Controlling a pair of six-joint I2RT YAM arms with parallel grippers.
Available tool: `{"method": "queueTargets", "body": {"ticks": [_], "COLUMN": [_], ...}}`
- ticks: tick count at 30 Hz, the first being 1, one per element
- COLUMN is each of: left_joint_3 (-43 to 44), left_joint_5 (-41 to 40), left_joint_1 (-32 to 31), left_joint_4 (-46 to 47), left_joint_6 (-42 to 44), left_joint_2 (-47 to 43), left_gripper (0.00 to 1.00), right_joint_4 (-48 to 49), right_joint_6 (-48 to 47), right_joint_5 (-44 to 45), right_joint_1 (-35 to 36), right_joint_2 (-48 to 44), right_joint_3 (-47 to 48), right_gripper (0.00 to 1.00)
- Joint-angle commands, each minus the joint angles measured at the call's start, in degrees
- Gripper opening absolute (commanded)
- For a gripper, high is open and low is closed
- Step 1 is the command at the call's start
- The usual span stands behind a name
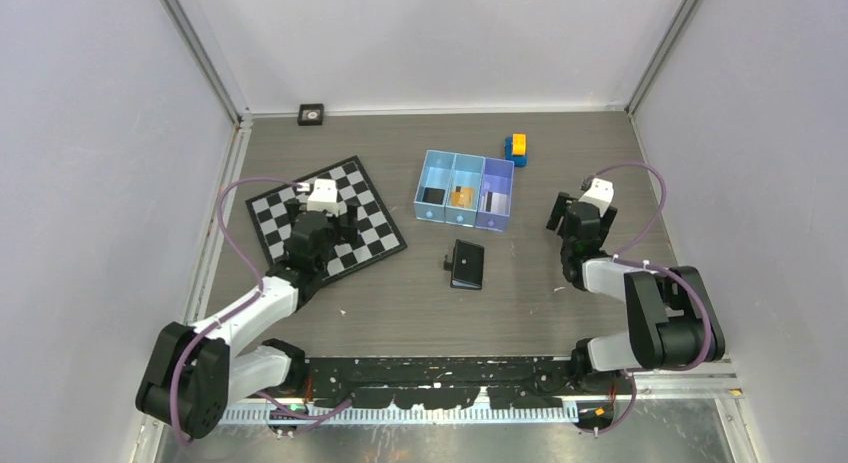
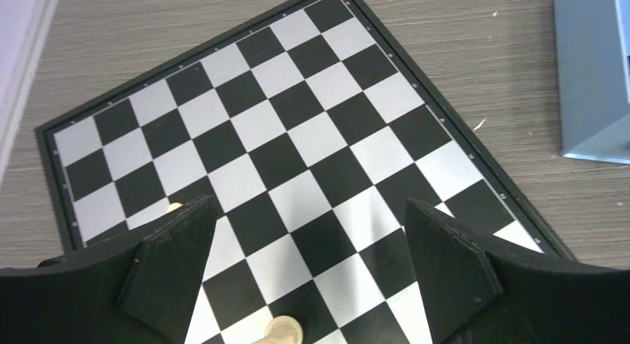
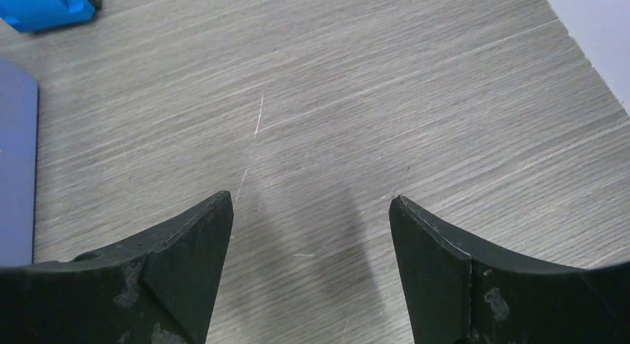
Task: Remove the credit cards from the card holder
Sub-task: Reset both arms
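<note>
The left gripper [image 2: 308, 206] is wide open and holds nothing, over the chessboard [image 2: 297, 136] left of the blue tray [image 1: 445, 216]. The right gripper [image 3: 310, 199] is open and empty too, right of the tray. The gold-orange card [image 1: 461, 196] and striped grey card [image 1: 495, 201] lie in the tray. The card holder [image 1: 467, 264] lies near it, on the arms' side. The job looks done, so keep both arms clear of the tray.

Black card holder [image 1: 467, 264]; black-and-white chequered board [image 1: 367, 197]; light-blue tray [image 1: 432, 214].
</note>
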Motion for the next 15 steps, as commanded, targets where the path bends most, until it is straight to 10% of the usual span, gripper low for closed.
{"method": "queueTargets", "body": {"ticks": [1,7,10,15], "left_joint_3": [-3.1,-9.5,-13.1,-5.9], "left_joint_5": [-5.0,-0.7,0.3,2.7], "left_joint_1": [0.6,4.0,4.9,6.4], "left_joint_4": [7.8,23.9,34.0,23.7], "left_joint_6": [5.0,6.5,7.2,7.0], "left_joint_2": [-0.8,6.4,8.4,12.0], "left_gripper": [1.0,0.99,1.0,0.98], "right_joint_4": [11.4,17.1,22.6,25.3], "right_joint_6": [-1.5,-1.6,-1.0,-1.4], "right_joint_5": [2.6,2.4,-2.5,-1.2], "right_joint_1": [-0.6,-1.6,-3.3,-3.1], "right_joint_2": [1.7,7.4,8.5,9.7], "right_joint_3": [-0.1,0.1,-3.6,-3.9], "right_gripper": [0.82,0.75,0.87,0.88]}}
